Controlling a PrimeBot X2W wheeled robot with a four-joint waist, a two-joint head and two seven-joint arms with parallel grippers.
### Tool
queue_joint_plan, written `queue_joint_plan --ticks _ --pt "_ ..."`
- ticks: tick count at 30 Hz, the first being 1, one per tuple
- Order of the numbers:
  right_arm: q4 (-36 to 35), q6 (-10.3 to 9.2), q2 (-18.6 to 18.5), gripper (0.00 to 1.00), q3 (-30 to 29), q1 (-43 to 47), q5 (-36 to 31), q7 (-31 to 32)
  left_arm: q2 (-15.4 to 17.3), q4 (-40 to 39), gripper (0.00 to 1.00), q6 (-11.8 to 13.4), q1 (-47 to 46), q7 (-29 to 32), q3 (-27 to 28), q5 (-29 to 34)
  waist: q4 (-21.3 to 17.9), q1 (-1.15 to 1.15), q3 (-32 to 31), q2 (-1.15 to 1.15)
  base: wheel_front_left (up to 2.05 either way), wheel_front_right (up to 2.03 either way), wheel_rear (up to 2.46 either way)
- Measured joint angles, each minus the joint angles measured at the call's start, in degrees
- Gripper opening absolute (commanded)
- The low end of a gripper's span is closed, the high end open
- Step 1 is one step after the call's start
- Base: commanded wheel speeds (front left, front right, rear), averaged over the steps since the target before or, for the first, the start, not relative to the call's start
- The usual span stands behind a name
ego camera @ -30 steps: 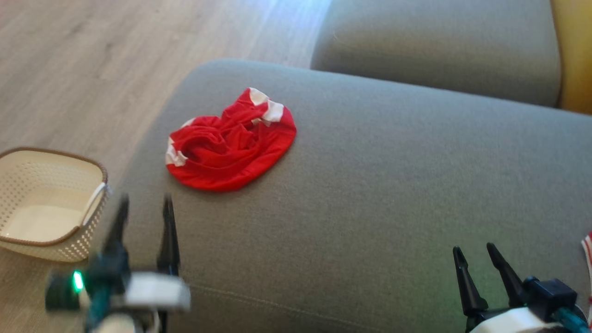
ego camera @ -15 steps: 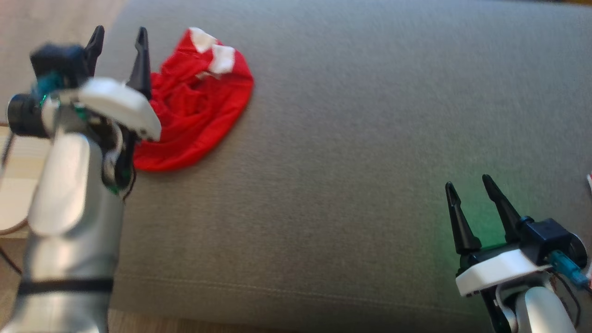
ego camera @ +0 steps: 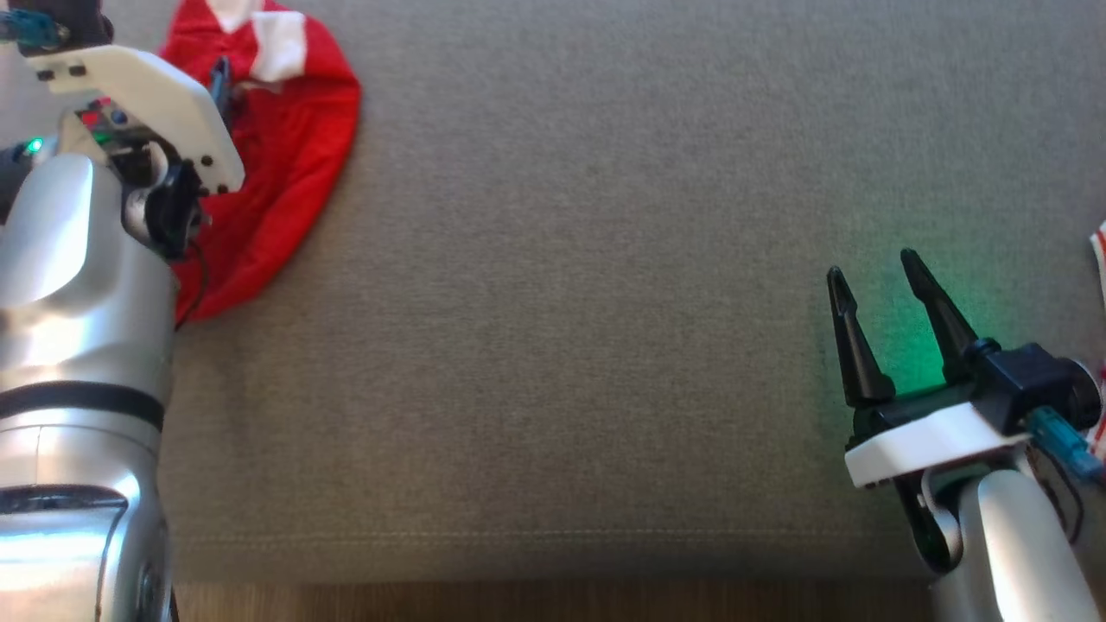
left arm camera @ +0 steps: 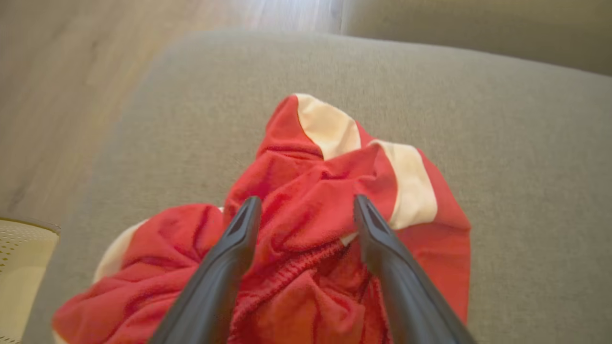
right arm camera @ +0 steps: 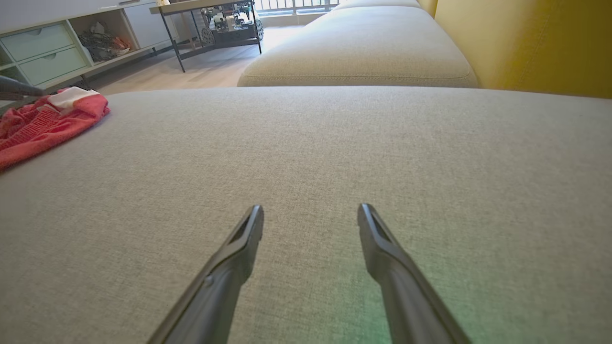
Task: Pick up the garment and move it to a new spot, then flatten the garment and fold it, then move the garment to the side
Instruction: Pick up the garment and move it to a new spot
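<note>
Left gripper [left arm camera: 306, 204], up from lower left, now straddles the garment [ego camera: 294, 147] at upper left, jaws wide, as on the right gripper [ego camera: 871, 266]; grasp likely next.

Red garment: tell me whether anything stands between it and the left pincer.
Nothing visible does. The left pincer is open right over the crumpled red garment on the grey sofa cushion, a raised fold showing between its fingers.
</note>
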Motion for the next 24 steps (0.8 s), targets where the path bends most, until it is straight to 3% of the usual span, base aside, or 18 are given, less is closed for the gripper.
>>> queue_joint_plan --ticks 15,16,17,20,24 --pt "0.16 0.01 -0.09 1.00 0.07 -1.52 0.00 0.00 0.22 10.26 0.97 -2.63 -3.91 1.83 -1.16 -2.72 -1.90 -0.01 2.55 0.00 0.00 0.00 0.00" --pt "0.20 0.01 -0.10 1.00 0.15 -1.52 -0.01 0.00 0.22 10.58 0.34 -2.89 -3.78 1.34 -1.32 -3.08 -1.91 -0.01 2.18 0.00 0.00 0.00 0.00" --pt "0.27 0.01 -0.10 1.00 0.24 -1.50 0.00 0.00 0.20 10.82 0.00 -2.99 -3.50 0.81 -1.66 -3.18 -1.92 -0.01 1.72 0.00 0.00 0.00 0.00" --pt "0.51 0.01 -0.10 1.00 0.42 -1.38 0.00 0.00 0.20 10.89 0.00 -3.01 -2.50 -1.32 -2.42 -3.24 -1.93 -0.01 0.56 0.00 0.00 0.00 0.00" --pt "0.60 0.01 -0.11 1.00 0.93 -0.93 0.13 0.00 0.20 8.92 0.00 -3.01 0.36 -8.44 -4.75 -3.92 -1.88 -0.01 -2.45 0.00 0.00 0.00 0.00"
